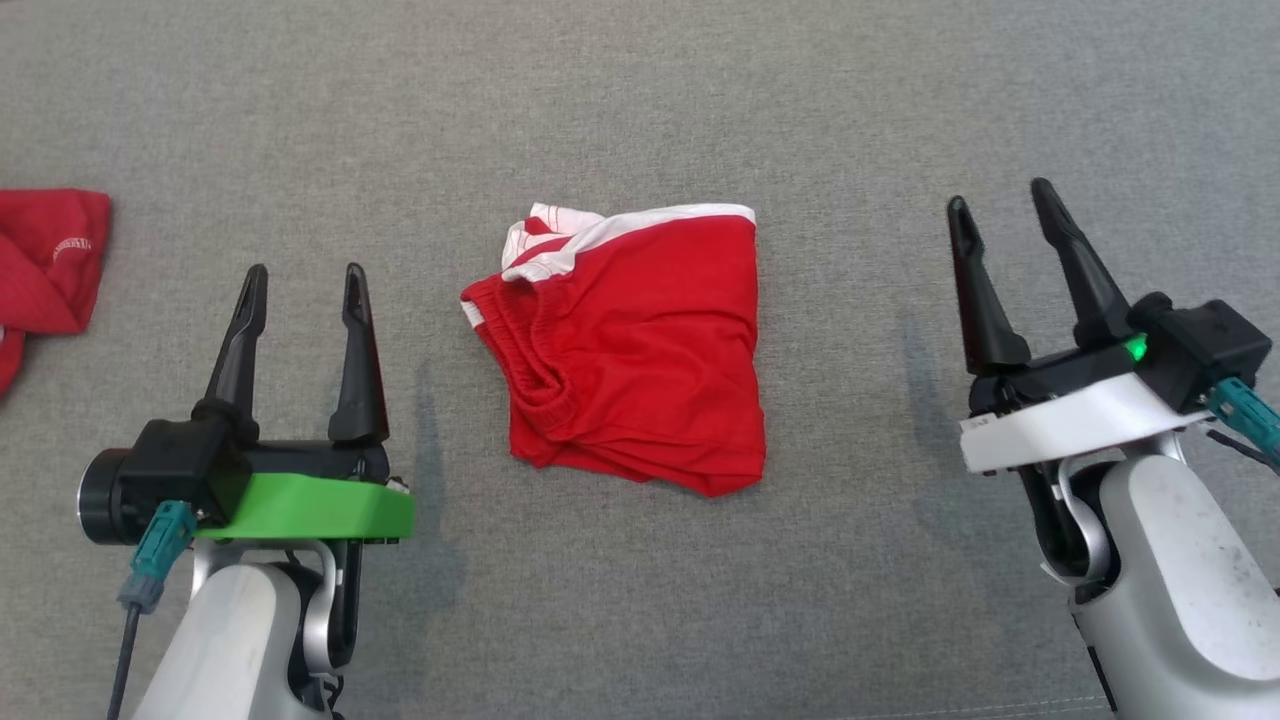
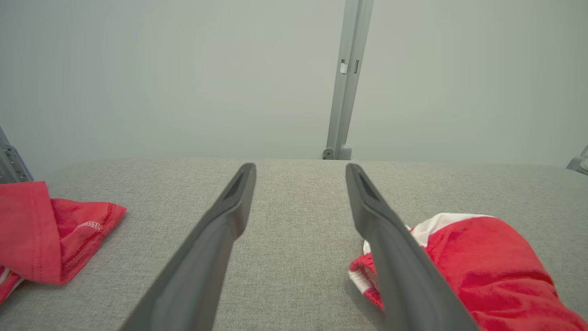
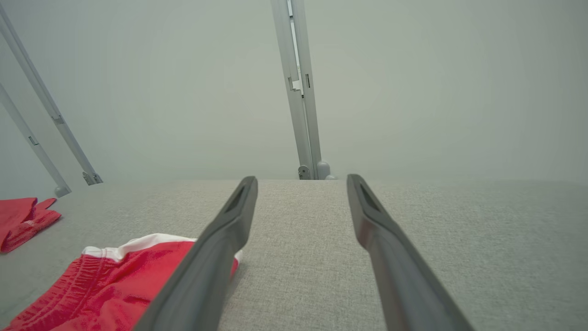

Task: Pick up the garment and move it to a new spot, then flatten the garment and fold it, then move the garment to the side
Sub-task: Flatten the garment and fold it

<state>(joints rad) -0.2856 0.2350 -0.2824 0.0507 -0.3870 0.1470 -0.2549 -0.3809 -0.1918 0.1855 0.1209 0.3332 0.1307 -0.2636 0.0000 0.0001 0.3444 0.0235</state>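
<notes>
So on my head cam the red garment (image 1: 630, 345), shorts with white trim, is lying folded up in a compact bundle right in the middle of the gray fabric surface (image 1: 640, 90), waistband toward the left. The left gripper (image 1: 305, 272) sits off to its left with both fingers spread and nothing between them. The right gripper (image 1: 1000, 195) is well off to its right, also spread wide and empty. Neither one touches the cloth. There's another red cloth (image 1: 50, 260) way out at the left edge, apart from everything.
</notes>
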